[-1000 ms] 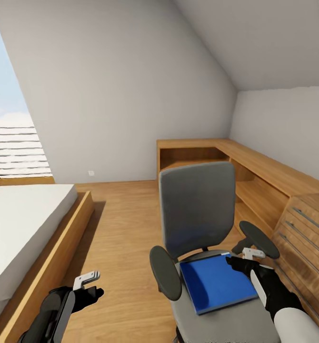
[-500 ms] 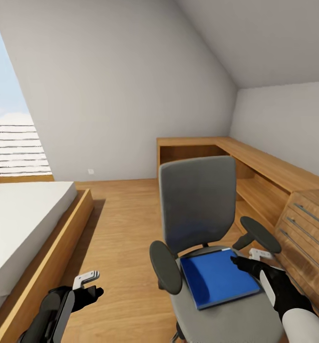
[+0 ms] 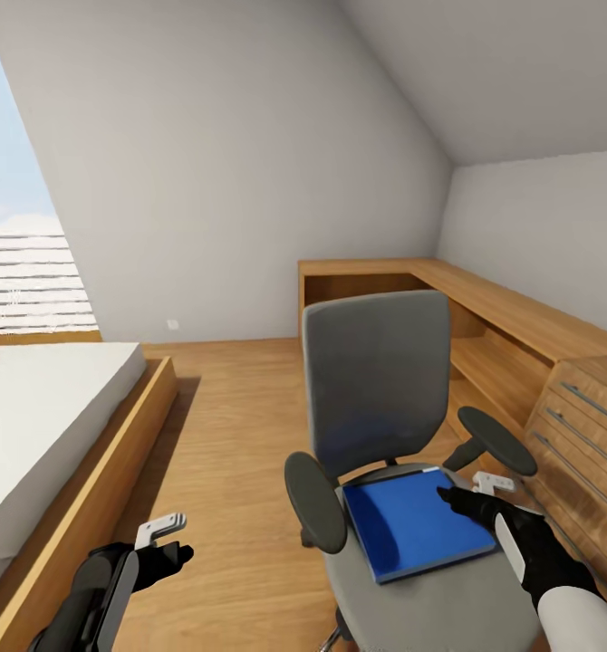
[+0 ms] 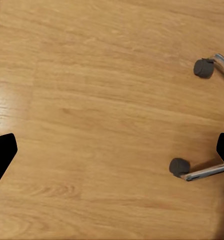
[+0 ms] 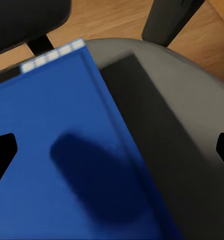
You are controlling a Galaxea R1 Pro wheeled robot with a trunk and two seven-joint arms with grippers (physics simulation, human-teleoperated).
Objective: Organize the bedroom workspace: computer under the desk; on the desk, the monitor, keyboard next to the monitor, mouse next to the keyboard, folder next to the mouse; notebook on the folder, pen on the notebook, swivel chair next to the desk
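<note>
The right hand (image 3: 462,493) hangs released over the flat bright-blue folder (image 3: 412,525) on the grey swivel chair (image 3: 380,398), apparently lining up a pick, while the left hand (image 3: 163,543) idles released above the wooden floor (image 4: 101,115).

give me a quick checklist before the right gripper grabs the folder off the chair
1. Folder lies flat on the swivel chair seat: ok.
2. Nothing stacked on the folder: ok.
3. Right gripper open, fingertips wide at both edges of the right wrist view: ok.
4. Right gripper over the folder's right edge, above it; contact or jaws around the edge: cannot tell.
5. Left gripper out of the way, over bare floor beside the chair's castors: ok.
6. Route to the desk: cannot tell.
</note>
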